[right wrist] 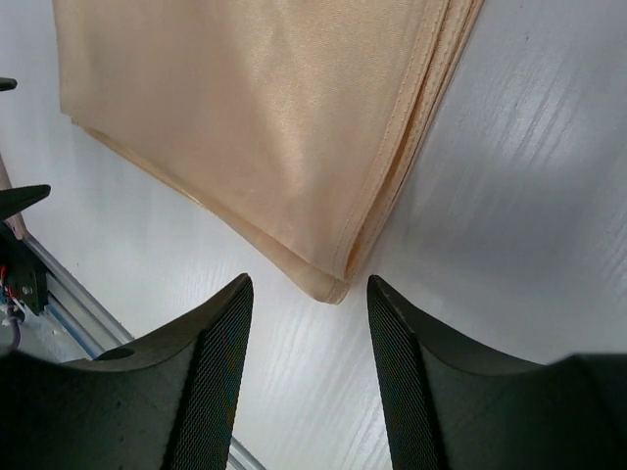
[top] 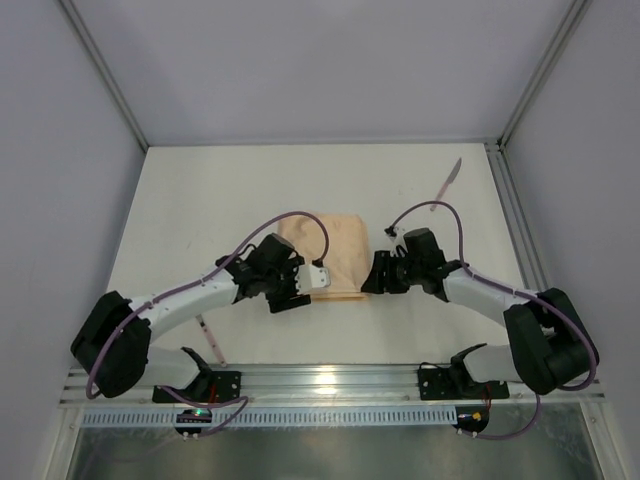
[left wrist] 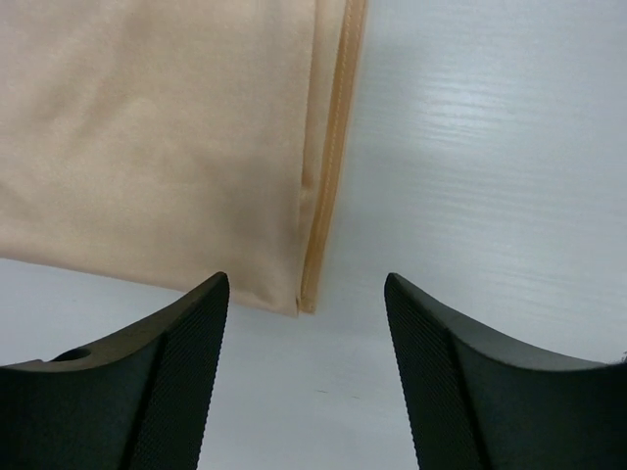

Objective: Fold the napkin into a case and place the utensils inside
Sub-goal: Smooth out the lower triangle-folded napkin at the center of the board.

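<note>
My left claw (left wrist: 306, 282) stands apart. Both dark ribbed fingers (left wrist: 176, 372) rise from the bottom of the left wrist view, with the napkin's corner reaching in between their tips. The napkin (left wrist: 157, 127) fills the upper left of that view, peach-orange, smooth and flat. Its stitched edge runs down the middle of the frame and ends in a corner just inside the gap between my fingers, touching neither one.

My right claw (right wrist: 306, 284) is apart too. In the right wrist view the napkin spreads across the top of the frame. It is folded over on itself, so several layers show along its right-hand edge. Its lowest corner points down into the mouth of the gap, between my two fingertips, and I see neither fingertip pressing on it.

In the top view the napkin lies as a folded rectangle at the middle of the table. My left claw is at its lower edge and my right claw is just beside its lower right corner. The knife (top: 450, 180) lies alone in the upper right of the frame, near the table's far right corner. It is well apart from the cloth and slants up toward the right. A slim pink piece (top: 206, 340) lies at lower left beside my left arm, too small for me to tell what it is.
</note>
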Controlling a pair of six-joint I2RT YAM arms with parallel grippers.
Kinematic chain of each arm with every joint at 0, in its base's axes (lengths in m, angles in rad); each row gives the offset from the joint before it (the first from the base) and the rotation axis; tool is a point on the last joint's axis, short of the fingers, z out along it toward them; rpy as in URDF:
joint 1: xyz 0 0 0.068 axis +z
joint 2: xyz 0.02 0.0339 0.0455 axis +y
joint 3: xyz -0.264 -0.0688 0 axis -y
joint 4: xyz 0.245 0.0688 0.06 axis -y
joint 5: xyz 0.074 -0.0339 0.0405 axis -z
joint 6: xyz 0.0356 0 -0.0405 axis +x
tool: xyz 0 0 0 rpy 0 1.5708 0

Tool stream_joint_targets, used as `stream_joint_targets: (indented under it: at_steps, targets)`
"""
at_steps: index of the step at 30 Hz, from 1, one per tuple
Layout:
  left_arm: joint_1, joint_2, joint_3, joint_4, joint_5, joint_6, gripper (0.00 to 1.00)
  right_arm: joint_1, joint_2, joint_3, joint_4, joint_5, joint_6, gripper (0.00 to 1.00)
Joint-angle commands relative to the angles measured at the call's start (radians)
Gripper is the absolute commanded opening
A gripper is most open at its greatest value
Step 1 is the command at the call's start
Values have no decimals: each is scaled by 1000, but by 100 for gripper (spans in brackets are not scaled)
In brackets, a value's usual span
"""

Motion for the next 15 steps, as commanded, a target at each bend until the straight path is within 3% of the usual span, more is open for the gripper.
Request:
stream_joint_targets:
  at_steps: [1,5,10,15]
  targets:
    - [1,36,65,-4,0,-37,65,5,-77,-15,-28,20,-10,55]
    - [-33,171,107,111,-96,-80,53,5,-129,-76,-13,26,12,54]
    - [-82,237,146,152,-142,-80,50,7,-142,-132,55,14,58,43]
    - [-87,248,137,126,-139,-68,43,25,-116,-173,151,18,95,43]
